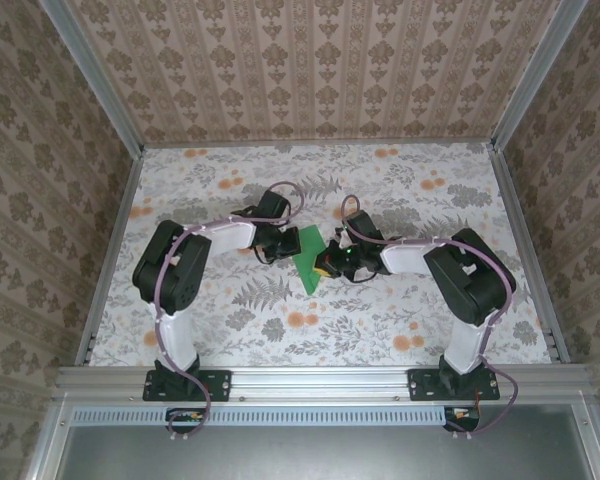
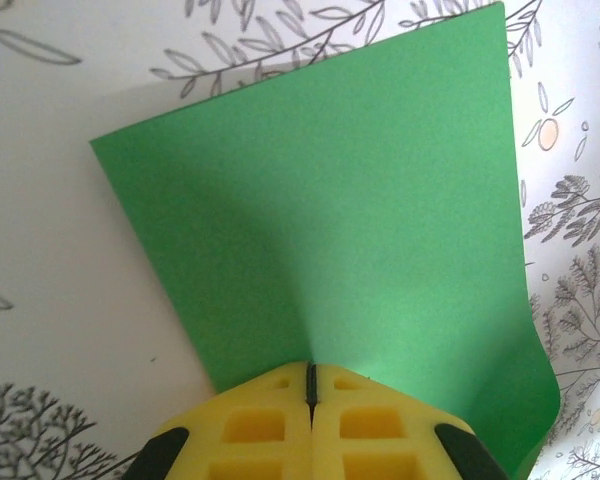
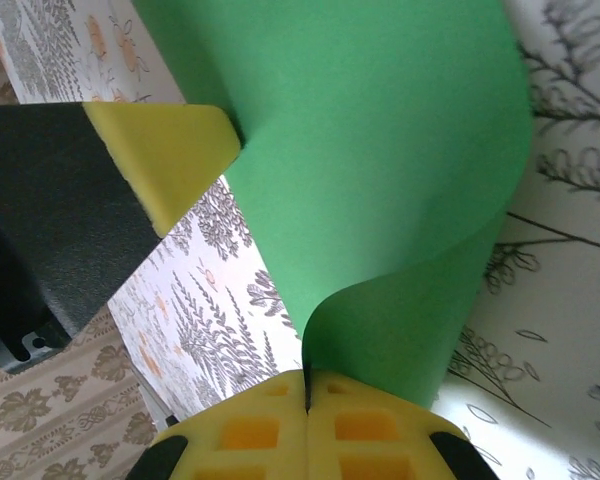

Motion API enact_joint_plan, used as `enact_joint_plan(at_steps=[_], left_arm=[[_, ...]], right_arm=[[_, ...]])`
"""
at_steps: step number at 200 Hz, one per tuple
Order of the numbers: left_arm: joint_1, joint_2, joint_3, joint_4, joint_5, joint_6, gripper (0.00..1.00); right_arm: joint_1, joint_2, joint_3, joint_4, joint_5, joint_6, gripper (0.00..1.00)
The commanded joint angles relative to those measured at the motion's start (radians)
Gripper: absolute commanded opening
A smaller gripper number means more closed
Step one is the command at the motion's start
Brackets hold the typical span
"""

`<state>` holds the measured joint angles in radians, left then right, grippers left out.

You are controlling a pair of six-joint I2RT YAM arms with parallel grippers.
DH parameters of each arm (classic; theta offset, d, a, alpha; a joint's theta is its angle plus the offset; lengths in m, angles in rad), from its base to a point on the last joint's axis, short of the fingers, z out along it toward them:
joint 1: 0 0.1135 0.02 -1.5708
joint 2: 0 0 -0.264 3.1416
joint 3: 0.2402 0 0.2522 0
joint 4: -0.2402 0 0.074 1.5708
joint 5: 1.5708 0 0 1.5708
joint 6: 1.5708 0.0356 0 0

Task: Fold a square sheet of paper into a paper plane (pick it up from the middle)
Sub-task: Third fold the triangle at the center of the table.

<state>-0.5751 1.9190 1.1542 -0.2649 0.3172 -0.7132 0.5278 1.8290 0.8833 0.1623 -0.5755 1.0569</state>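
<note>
The bright green square sheet of paper (image 1: 308, 260) lies between the two arms on the middle of the table. My left gripper (image 2: 310, 385) is shut on one edge of the sheet (image 2: 350, 230), which spreads away from the yellow fingers (image 2: 250, 425) with a soft ridge rising from the pinch. My right gripper (image 3: 306, 390) is shut on the opposite edge; there the paper (image 3: 380, 150) curls up and bends over in an S-shaped curve. The left gripper's yellow finger (image 3: 165, 155) touches the sheet's far edge in the right wrist view.
The floral table (image 1: 380, 320) lies under both arms. Patterned walls (image 1: 310, 60) and metal posts (image 1: 92, 75) enclose the table on three sides. An aluminium rail (image 1: 310, 382) with the arm bases runs along the near edge.
</note>
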Motion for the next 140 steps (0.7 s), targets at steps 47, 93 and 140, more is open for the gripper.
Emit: enact_joint_plan(at_steps=[47,93,140], left_arm=[[-0.011,0.051,0.016,-0.076,-0.009,0.027,0.03],[-0.011,0.052,0.018,-0.083,-0.013,0.026,0.02],[-0.011,0.051,0.016,-0.083,-0.013,0.026,0.02]], right_arm=[[0.015,0.055,0.053,0.04,-0.029,0.02,0.04],[0.015,0.075,0.062,0.054,-0.02,0.026,0.04],[0.015,0.094,0.071,0.056,-0.012,0.033,0.04]])
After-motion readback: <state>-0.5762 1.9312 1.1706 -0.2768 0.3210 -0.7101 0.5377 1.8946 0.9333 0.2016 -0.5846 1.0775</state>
